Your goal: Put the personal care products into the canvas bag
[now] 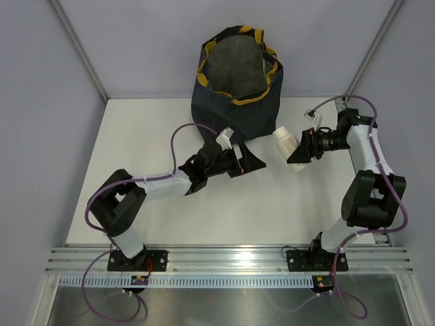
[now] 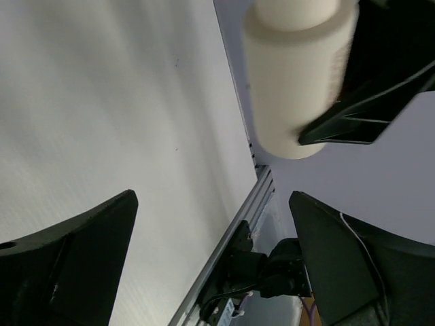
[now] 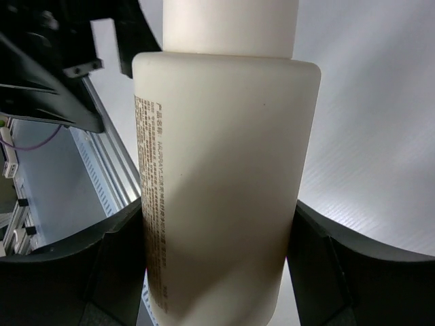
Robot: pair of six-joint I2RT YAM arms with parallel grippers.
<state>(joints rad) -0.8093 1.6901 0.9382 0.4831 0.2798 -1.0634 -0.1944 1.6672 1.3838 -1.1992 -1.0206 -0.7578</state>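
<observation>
the right end effector (image 1: 296, 153) is pinching a cream plastic bottle (image 1: 286, 145) across its body, one black finger pressed to each side. in the right wrist view the bottle fills the gap between the two fingers (image 3: 360, 272). a column of small brown print runs down its left side, and its narrower cap end points to the top of the picture. the bottle is held off the white surface (image 1: 146, 125), over the far right part of it, with the cap end angled toward the far edge. it is just beside the lower right of the dark navy canvas bag (image 1: 217, 117) but outside it, and not touching the fabric.

the bag stands upright at the middle of the far edge of the surface. its mustard-yellow rim and handles are open to the camera above, and the grey lining shows inside.

the left end effector (image 1: 249, 161) is spread wide and holds nothing. it hovers well above the surface in front of the bag's base, near the middle of the surface, and points to the right toward the bottle. in the left wrist view the bottle hangs beyond the tips, apart from them, with one finger of the right end effector against its side. an aluminium rail (image 1: 224, 257) runs along the near edge of the surface.
</observation>
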